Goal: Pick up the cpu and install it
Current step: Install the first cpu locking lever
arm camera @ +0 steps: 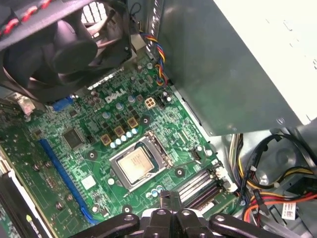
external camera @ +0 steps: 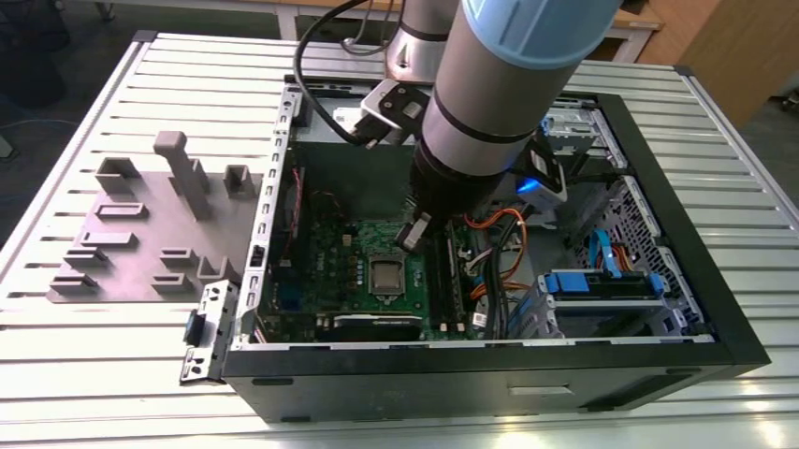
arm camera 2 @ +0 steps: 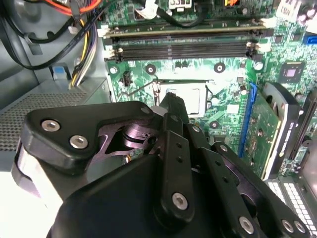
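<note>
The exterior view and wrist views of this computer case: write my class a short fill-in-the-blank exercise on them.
1. The small square silver cpu lies in the metal ___ frame.
2. The green motherboard sits inside an open black computer ___.
3. The black pincer hovers ___ the motherboard.

Missing words: socket; case; above

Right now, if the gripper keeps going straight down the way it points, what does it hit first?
Likely the cpu sitting in the socket frame on the motherboard. The gripper hangs above it; nothing shows between, though depth is unclear.
</note>
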You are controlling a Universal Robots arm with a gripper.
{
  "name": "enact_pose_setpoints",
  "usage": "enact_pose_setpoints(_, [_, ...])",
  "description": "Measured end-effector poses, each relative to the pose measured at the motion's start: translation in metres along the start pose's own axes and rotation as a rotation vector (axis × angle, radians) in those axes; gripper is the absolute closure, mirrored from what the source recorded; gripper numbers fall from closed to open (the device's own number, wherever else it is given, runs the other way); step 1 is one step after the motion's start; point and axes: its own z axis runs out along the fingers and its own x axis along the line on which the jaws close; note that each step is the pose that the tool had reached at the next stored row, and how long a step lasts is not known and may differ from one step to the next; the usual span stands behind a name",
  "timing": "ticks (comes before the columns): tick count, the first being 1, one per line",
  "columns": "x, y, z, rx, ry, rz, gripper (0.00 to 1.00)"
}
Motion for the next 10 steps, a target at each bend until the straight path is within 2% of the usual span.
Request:
enact_pose_setpoints(4, [-0.0021, -0.003, -0.0001, -0.0001, 0.0, 0.0, 0.89])
enact_pose_setpoints(10, [-0.0057, -0.0038, 0.0005, -0.0002, -0.0004, 0.0, 0.89])
